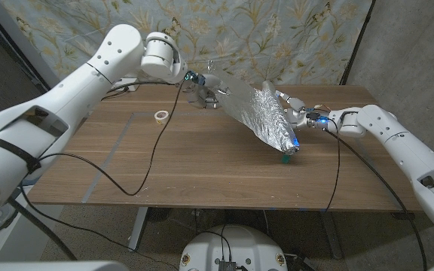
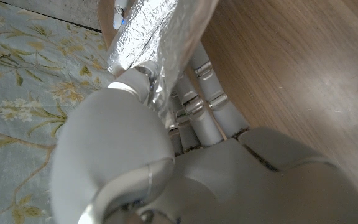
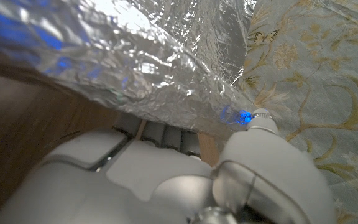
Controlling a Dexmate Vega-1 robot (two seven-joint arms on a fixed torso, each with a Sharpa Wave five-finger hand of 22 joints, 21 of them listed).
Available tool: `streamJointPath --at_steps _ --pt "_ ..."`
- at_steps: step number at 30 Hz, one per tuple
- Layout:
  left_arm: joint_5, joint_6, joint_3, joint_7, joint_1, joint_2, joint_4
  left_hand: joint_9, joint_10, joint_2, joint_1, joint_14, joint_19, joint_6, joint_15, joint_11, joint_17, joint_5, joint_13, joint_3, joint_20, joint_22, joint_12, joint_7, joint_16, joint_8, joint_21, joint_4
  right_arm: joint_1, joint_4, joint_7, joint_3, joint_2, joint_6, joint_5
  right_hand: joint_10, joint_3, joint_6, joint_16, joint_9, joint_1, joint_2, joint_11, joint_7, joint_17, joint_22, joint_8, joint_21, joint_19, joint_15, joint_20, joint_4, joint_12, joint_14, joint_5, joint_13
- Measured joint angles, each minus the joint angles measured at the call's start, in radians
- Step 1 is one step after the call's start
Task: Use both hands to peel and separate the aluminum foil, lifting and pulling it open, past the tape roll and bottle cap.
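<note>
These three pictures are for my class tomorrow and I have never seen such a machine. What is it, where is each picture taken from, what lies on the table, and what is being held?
It is a robot with two white arms, each ending in a robot hand. The wide picture comes from a camera on its head, looking down at a wooden table. The other two come from cameras on its wrists, looking along the back of each hand.

The left robot hand and the right robot hand both hold a crinkled sheet of aluminum foil, stretched between them above the table. On the table lies a tape roll. A small green thing peeks out under the foil's lower end; it may be a bottle cap.
</note>
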Motion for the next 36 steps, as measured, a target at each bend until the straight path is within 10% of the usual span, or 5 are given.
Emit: streamJointPath --at_steps 36 --pt "-0.042 -0.055 -0.022 0.022 0.028 0.069 -0.086 0.0 0.0 0.0 0.0 0.002 -0.004 0.002 -0.002 0.0 0.004 0.007 0.004 0.0 -0.004 0.0 -0.001 -0.002 0.0 -0.005 0.015 0.0 0.004 0.01 -0.002 0.009 -0.008 0.008 -0.014 0.0 -0.008 -0.005 0.0 -0.005 -0.004 0.004 0.0 0.005 0.0 0.0 0.0 -0.012 0.0 0.005 0.0 -0.003 -0.007 -0.005 0.008 0.004"
